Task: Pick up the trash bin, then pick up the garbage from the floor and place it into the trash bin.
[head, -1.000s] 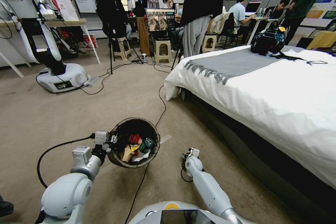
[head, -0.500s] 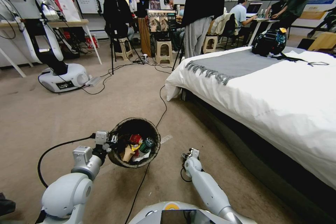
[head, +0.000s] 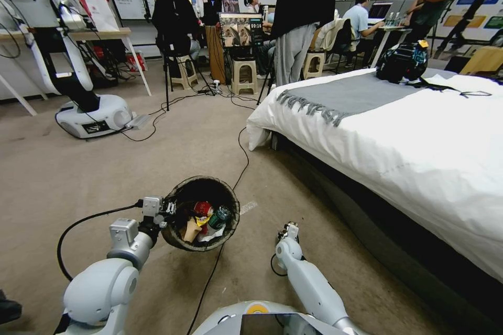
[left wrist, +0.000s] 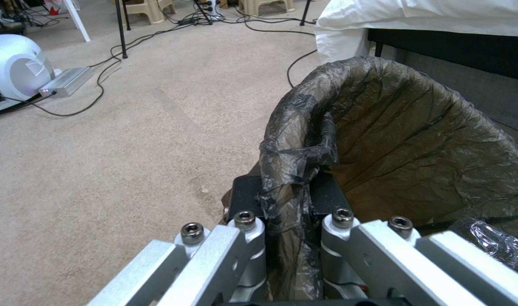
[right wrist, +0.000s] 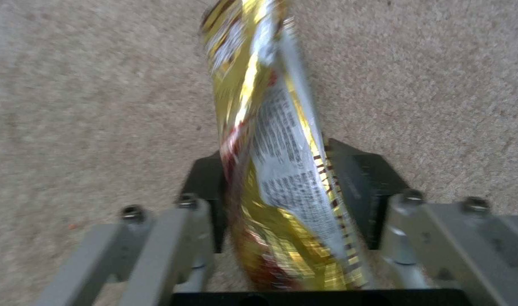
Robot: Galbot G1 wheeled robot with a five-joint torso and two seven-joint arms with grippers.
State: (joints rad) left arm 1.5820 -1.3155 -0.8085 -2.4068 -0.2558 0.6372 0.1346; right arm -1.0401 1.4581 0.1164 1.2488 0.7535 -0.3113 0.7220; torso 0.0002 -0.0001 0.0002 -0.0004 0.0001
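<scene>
My left gripper (head: pixel 163 208) is shut on the left rim of the trash bin (head: pixel 181 243), holding it just above the carpet. The left wrist view shows the pads (left wrist: pixel 244 193) of the left gripper (left wrist: pixel 286 192) pinching the dark liner (left wrist: pixel 417 140). Inside the bin lie pieces of garbage: a red wrapper (head: pixel 201 208), a green-labelled bottle (head: pixel 219 216) and a brown cardboard bit (head: pixel 189 230). To the bin's right, low over the floor, my right gripper (head: pixel 287 229) is closing on a yellow-gold wrapper (right wrist: pixel 270 106), which stands between the jaws of the right gripper (right wrist: pixel 285 178).
A bed (head: pixel 419 141) with white bedding runs along the right. A black cable (head: pixel 242 152) crosses the carpet past the bin. Another robot's base (head: pixel 94 115) sits far left, with a tripod, stools and people behind. Open carpet (head: pixel 78 178) lies to the left.
My right gripper has shifted slightly right and toward me. The bin and left gripper have stayed where they were.
</scene>
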